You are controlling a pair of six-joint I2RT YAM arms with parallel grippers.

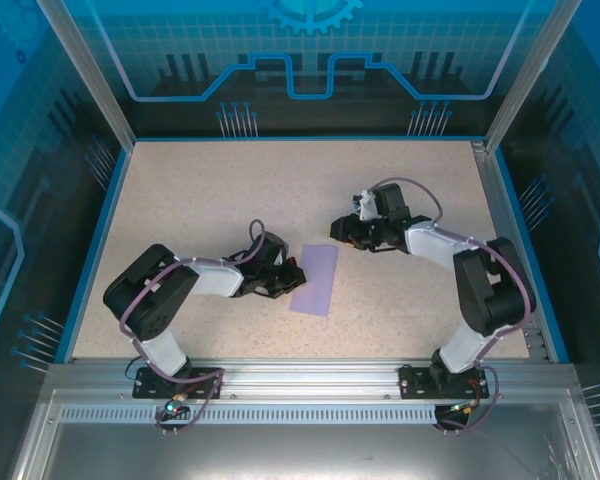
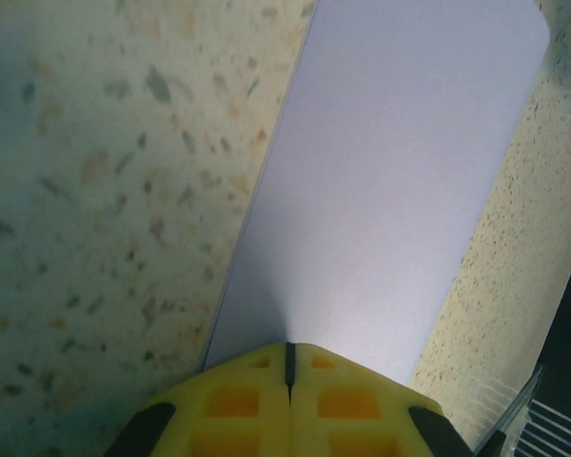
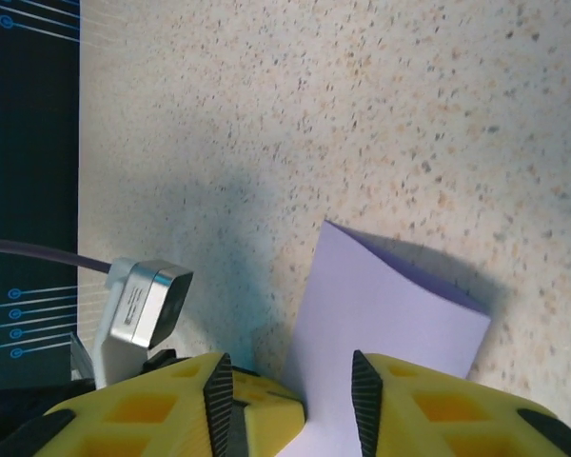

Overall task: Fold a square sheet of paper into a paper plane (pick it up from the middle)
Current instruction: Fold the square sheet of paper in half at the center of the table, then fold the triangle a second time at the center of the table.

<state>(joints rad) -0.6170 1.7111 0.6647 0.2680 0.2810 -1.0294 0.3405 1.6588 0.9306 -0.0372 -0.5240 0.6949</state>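
First fold: halved paper [image 1: 315, 280] lies at frame centre. Left gripper [image 2: 288, 354] is closed, tip on its edge. Right gripper [image 3: 292, 383] is open over a corner. Next, probably a diagonal corner fold.

A robot lab cell: aluminium frame [image 1: 85, 70], blue circuit-print walls [image 1: 310, 50].

the sheet of paper [image 1: 315, 280] lies on the table [image 1: 230, 190], about midway across and in the near half, its long sides running near to far. the left gripper [image 1: 292, 277] sits at the sheet's left edge, tips touching it. the right gripper [image 1: 342, 231] sits just behind the sheet's far right corner, well apart from the left one.
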